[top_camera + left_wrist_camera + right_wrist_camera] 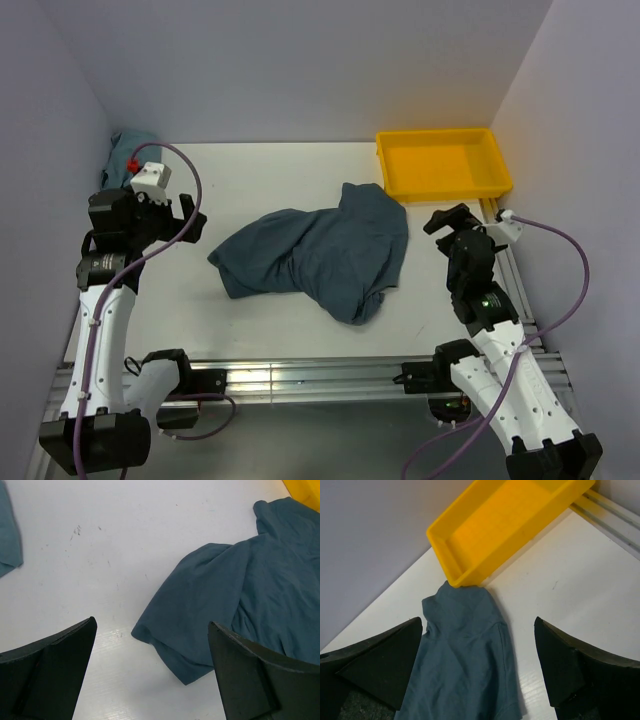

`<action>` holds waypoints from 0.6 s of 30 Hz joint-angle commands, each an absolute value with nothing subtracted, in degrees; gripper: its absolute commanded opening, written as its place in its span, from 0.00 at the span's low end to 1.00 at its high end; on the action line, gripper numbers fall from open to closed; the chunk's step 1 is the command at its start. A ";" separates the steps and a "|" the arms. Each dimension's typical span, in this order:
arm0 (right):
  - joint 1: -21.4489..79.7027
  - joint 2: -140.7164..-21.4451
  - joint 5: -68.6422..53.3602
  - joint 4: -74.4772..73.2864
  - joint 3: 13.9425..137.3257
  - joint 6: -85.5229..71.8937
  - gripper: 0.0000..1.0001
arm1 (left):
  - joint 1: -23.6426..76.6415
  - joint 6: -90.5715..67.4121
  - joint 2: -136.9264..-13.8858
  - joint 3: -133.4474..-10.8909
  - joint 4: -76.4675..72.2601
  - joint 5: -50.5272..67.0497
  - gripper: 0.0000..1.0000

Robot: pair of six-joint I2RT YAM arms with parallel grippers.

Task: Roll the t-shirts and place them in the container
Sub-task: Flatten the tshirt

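Observation:
A dark slate blue-grey t-shirt (315, 260) lies crumpled and unrolled in the middle of the white table. Its far corner touches the yellow tray. It shows in the left wrist view (240, 590) and the right wrist view (460, 655). A second, teal-grey shirt (128, 150) is bunched in the back left corner, and its edge shows in the left wrist view (7, 535). My left gripper (190, 222) is open and empty, above the table left of the shirt (151, 625). My right gripper (452, 220) is open and empty, right of the shirt (477, 622).
A yellow plastic tray (450, 188) stands empty at the back right, also in the right wrist view (450, 565). Walls close the table on three sides. An aluminium rail (300, 375) runs along the front edge, and another rail (612, 510) runs along the right.

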State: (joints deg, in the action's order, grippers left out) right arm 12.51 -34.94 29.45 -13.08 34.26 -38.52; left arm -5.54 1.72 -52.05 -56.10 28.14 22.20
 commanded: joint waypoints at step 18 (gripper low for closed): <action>43.56 -54.75 27.33 -18.10 31.38 -55.62 0.83 | 6.83 22.15 -69.52 -50.38 39.91 25.50 0.94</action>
State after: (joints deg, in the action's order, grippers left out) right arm 38.59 -53.47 22.24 -17.39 32.27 -49.45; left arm 2.13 18.37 -70.61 -52.42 39.77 27.20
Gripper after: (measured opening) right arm 0.838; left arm 0.941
